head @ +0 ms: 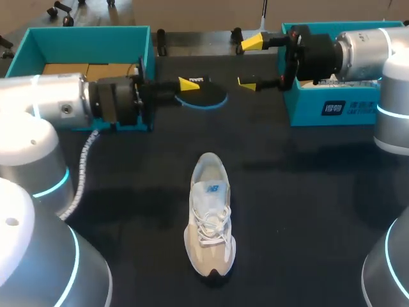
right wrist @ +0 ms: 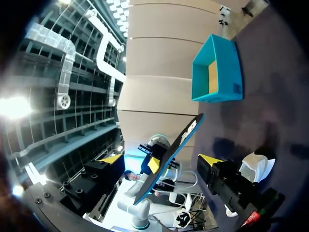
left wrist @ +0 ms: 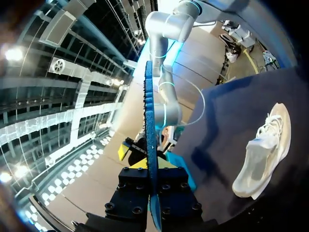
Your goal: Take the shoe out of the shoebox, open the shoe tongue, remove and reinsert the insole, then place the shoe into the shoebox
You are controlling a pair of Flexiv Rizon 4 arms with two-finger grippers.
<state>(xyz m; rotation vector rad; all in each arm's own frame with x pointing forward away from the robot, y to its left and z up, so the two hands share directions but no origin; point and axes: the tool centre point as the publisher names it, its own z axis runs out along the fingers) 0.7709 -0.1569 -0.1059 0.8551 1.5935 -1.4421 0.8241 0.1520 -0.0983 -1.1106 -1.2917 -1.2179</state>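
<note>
A white and beige shoe (head: 209, 214) lies on the black table, toe toward the near edge; it also shows in the left wrist view (left wrist: 265, 150) and the right wrist view (right wrist: 256, 166). My left gripper (head: 190, 84) is shut on a dark insole with a blue rim (head: 204, 97), held above the table's far middle. In its own view the insole (left wrist: 149, 121) stands edge-on between the left gripper (left wrist: 150, 166) fingers. My right gripper (head: 250, 62) is open just right of the insole, not touching it. From its own view the right gripper (right wrist: 161, 159) fingers stand wide, with the insole (right wrist: 174, 145) ahead.
The teal shoebox (head: 144, 48) stands at the far left behind my left arm, also visible as the shoebox (right wrist: 227, 72). A second teal box part (head: 307, 105) sits at the far right under my right arm. Bare black table surrounds the shoe.
</note>
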